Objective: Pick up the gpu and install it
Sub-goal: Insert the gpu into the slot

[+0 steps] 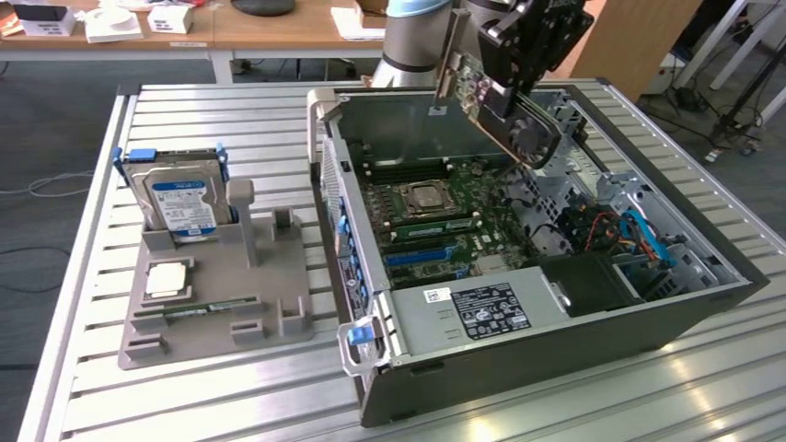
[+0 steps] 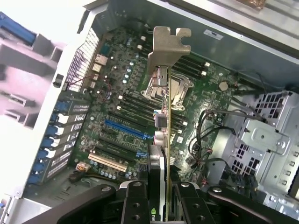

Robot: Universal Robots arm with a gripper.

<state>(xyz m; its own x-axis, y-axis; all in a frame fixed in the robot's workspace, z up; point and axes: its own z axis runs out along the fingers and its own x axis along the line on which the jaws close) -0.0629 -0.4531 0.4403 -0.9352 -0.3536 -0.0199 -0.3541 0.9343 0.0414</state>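
Dark green with a silver end bracket (image 2: pixel 169 43), the gpu (image 1: pixel 467 89) hangs tilted in the air, clamped between the fingers (image 2: pixel 134 205) of the gripper (image 1: pixel 518 92). The wrist view shows the card edge-on, its bracket pointing away from the gripper (image 2: pixel 161 203). It hovers over the open computer case (image 1: pixel 687 304), above the motherboard (image 1: pixel 455 212) and clear of it. The case lies on a slatted metal table (image 1: pixel 184 396). At the exterior view's left, a grey fixture (image 1: pixel 209 304) holds a hard drive (image 1: pixel 184 198). Wooden desks (image 1: pixel 271 28) stand behind.
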